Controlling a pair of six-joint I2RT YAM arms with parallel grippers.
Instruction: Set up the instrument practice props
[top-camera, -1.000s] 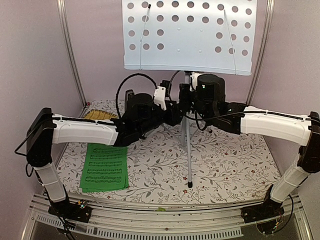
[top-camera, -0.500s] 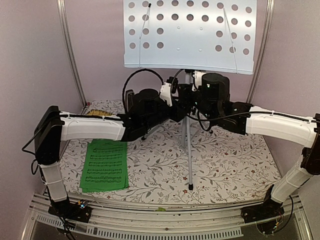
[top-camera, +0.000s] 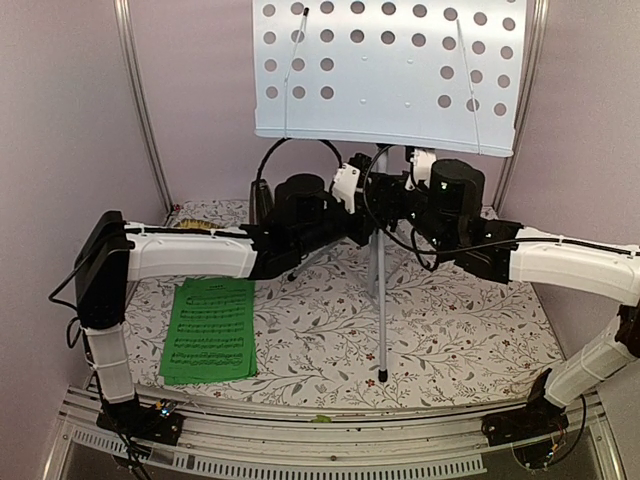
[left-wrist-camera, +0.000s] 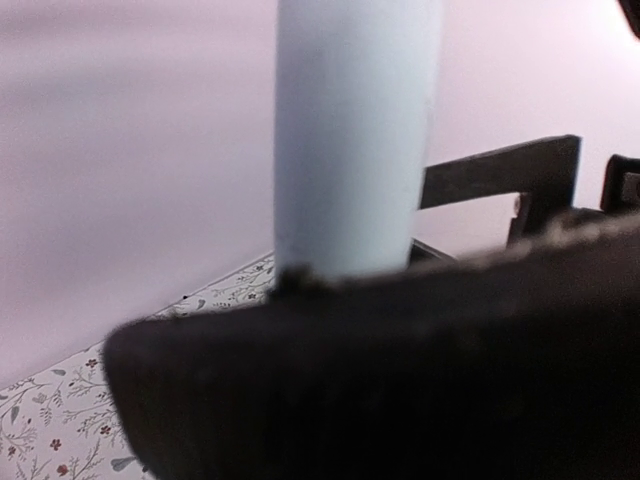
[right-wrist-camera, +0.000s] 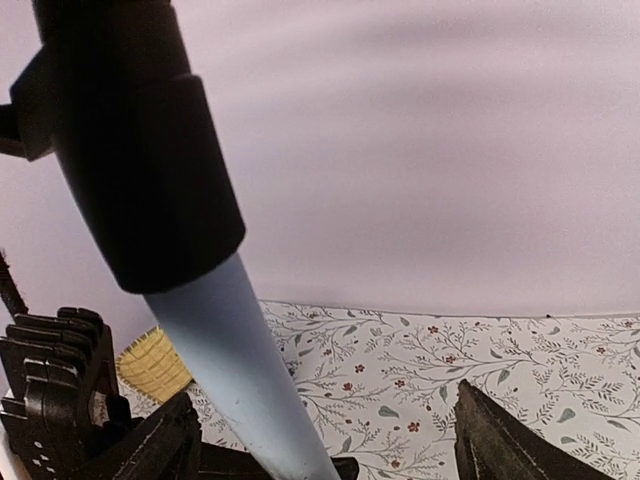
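The pale blue perforated music stand stands at the back middle on silver tripod legs. My left gripper reaches in from the left and is shut on its pole, and one dark finger blocks the lower left wrist view. My right gripper is at the pole from the right, open. Its fingers stand wide apart around the pole below a black collar. The green sheet-music booklet lies flat at the front left. A small dark object, seemingly the metronome, is mostly hidden behind my left arm.
A tan straw mat lies at the back left, and its corner shows in the right wrist view. The flowered tablecloth covers the table. Metal frame posts and lilac walls enclose the back and sides.
The stand's desk and both grippers have shifted a little to the right. My right gripper's jaws have opened wide off the pole. My left gripper has closed on the pole.
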